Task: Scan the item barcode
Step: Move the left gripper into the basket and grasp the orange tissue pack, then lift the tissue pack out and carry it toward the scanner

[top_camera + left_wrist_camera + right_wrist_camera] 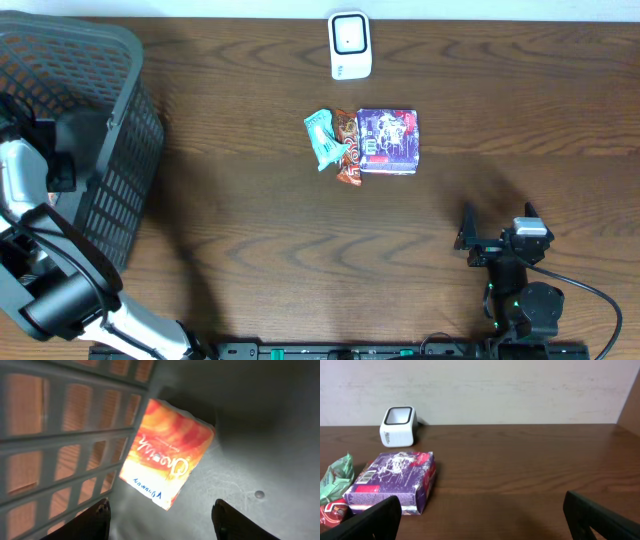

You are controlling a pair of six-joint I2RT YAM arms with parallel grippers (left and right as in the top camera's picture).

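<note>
Overhead: a grey basket (125, 190) sits left, with the white scanner (350, 45) well apart on the tabletop (250, 250). Left wrist: left jaws open above an orange packet (167, 455) on the basket floor. This looks like the pickup step, and they must close next. Right wrist: right jaws open, empty.

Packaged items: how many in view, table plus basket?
4. Three on the table: teal packet, red-orange packet, purple box. One orange packet lies on the basket floor; others may be hidden there.

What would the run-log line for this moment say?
left pincer: open, empty, facing orange packet in basket | right pincer: open, empty | purple box: on table, untouched
</note>
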